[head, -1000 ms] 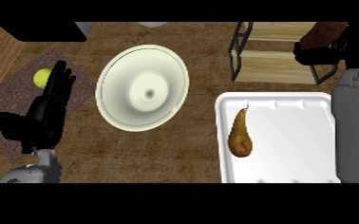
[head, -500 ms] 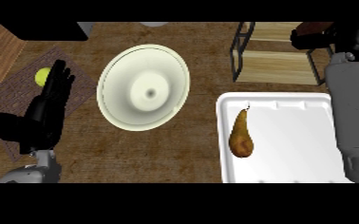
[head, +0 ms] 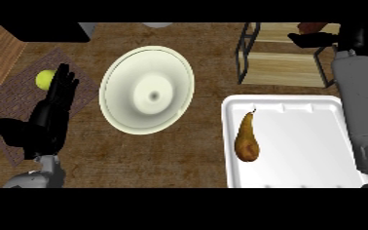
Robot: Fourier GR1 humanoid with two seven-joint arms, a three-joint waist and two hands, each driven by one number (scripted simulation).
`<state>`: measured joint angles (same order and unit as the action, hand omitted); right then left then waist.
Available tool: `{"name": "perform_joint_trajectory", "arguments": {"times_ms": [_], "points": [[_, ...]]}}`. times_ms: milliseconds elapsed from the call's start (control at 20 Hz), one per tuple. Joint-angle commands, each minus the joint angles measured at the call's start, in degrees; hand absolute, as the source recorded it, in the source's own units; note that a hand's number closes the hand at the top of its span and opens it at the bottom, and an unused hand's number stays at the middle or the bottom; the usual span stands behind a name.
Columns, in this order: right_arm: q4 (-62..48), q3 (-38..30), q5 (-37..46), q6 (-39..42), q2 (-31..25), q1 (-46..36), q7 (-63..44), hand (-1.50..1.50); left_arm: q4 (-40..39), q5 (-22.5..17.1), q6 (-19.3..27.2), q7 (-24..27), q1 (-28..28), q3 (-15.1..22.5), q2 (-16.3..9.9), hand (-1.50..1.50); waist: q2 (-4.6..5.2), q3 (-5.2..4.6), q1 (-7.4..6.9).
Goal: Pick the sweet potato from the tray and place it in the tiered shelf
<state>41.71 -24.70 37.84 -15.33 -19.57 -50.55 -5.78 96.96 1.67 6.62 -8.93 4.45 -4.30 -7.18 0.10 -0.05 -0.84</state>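
Pear (head: 247, 139): lying on the white tray (head: 316, 161), near its left wall, untouched.
Right hand (head: 316, 39): up over the tiered shelf (head: 284, 53); fingers — can't tell.
Left hand (head: 50, 114): resting at the left, fingers straight, beside a yellow-green ball (head: 45, 79).
Plate (head: 147, 90): cream, centre counter.

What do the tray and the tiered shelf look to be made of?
The tray looks like white plastic or foam: smooth, matte, with a raised moulded rim and rounded corners; which of the two I cannot tell. The tiered shelf appears to have pale wooden boards with faint grain, held in a thin dark frame that looks like metal. The pear lies on the tray.
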Motion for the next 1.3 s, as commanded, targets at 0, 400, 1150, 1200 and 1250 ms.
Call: {"name": "perform_joint_trajectory", "arguments": {"times_ms": [0, 400, 1150, 1200, 1250], "points": [[-4.1, -0.6, -3.0, -0.1, -1.6, -2.4, 3.4, -1.5, -0.1, -1.2, -1.2, -0.6, 1.0, -2.2, -1.7, 0.0, 0.1, 0.07, 0.02], [-0.3, -6.3, -12.0, 2.4, -4.6, -4.2, 7.1, -1.5, -2.7, -0.1, -0.7, 1.6, 0.1, -0.8, 0.1, 0.0, -0.02, 0.05, 0.55], [17.9, -16.1, -23.3, 13.5, -19.5, 14.9, -7.4, -1.5, 2.6, 0.3, 0.0, -2.9, -1.3, -1.7, -0.7, 0.0, -0.37, 0.06, 1.68], [19.0, -18.1, -26.1, 17.2, -20.8, 17.5, -5.7, -1.5, 1.0, 0.9, 1.5, -2.1, 0.3, -1.5, 0.5, 0.0, -0.41, 0.07, 2.33], [23.7, -17.7, -27.0, 17.8, -18.2, 21.7, -6.5, -1.5, 1.4, -1.1, -0.6, -0.6, -1.6, -2.7, -0.5, 0.0, -0.47, 0.03, 2.06]]}}
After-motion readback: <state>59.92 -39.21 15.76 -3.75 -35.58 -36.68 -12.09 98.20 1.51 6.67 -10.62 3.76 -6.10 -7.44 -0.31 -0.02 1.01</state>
